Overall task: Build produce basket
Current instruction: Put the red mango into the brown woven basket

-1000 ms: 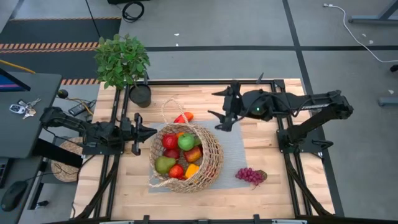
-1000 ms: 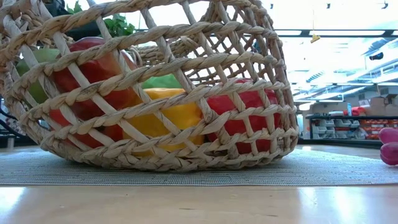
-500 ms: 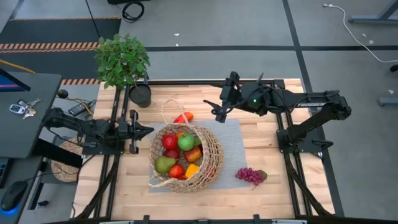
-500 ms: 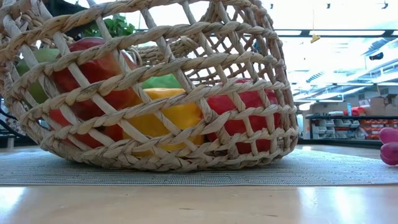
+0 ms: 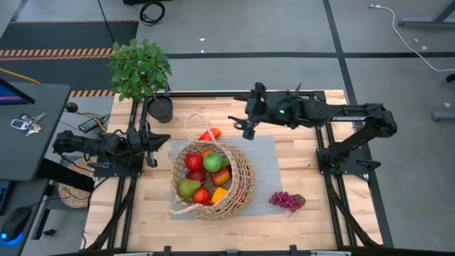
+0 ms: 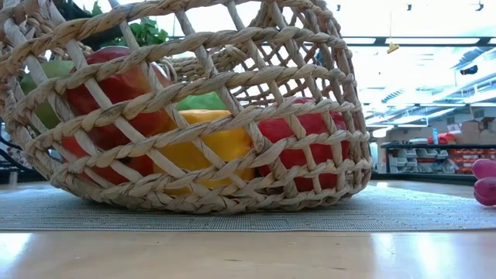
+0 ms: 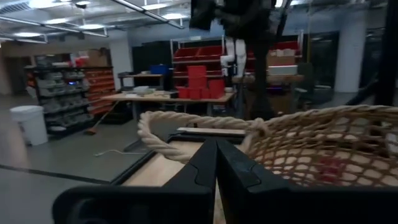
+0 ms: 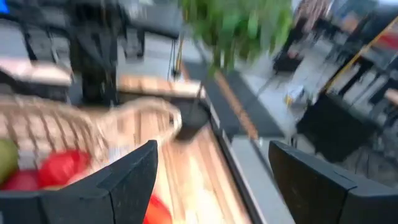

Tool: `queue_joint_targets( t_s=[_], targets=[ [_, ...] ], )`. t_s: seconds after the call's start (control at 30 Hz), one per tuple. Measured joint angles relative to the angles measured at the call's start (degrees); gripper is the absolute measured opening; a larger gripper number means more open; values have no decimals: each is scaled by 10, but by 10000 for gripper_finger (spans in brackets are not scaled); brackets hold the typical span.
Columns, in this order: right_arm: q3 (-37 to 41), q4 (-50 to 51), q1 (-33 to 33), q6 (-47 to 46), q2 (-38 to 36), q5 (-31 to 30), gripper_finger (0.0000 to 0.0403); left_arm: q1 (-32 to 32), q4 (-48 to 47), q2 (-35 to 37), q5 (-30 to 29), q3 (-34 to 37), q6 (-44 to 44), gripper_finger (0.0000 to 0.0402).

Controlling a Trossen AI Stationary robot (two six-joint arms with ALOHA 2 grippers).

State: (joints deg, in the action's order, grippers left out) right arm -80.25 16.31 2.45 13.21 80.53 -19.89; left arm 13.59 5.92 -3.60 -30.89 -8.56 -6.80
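Observation:
The wicker basket (image 5: 213, 181) lies tilted on the grey mat (image 5: 274, 167), its open weave filling the low view (image 6: 194, 116). It holds red and green apples, a green pear and a yellow piece. A red and orange piece (image 5: 210, 134) lies on the mat just beyond the basket, by the looped handle (image 5: 190, 124). Purple grapes (image 5: 286, 201) lie on the table to the basket's right. My left gripper (image 5: 162, 146) is shut and empty, left of the basket. My right gripper (image 5: 238, 122) is open and empty, above the mat's far edge, right of the red and orange piece.
A leafy potted plant (image 5: 140, 67) in a dark pot (image 5: 161, 109) stands at the table's far left corner. A flat woven disc (image 5: 75, 181) lies off the table's left side. Bare wood shows along the near edge and to the right of the grapes.
My left gripper has drawn back from the basket toward the table's left edge. My right gripper, still open, has gone toward the table's left and far edges, nearer the red and orange piece. The basket and produce have stayed still.

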Motion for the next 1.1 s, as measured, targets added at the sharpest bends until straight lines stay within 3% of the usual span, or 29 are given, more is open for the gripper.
queue_joint_targets(
  t_s=[0.33,0.63,0.83,1.1],
  targets=[
    [1,16,155,6,91,220,308,-40,-1,-2,-1,0,-48,12],
    [0,-13,278,23,172,456,308,-59,-4,-3,-1,0,-66,16],
    [1,-35,300,47,269,516,308,-68,-2,-2,-1,0,-79,13],
    [0,-66,287,46,332,585,319,-74,1,-2,-1,1,-70,12]
  ],
)
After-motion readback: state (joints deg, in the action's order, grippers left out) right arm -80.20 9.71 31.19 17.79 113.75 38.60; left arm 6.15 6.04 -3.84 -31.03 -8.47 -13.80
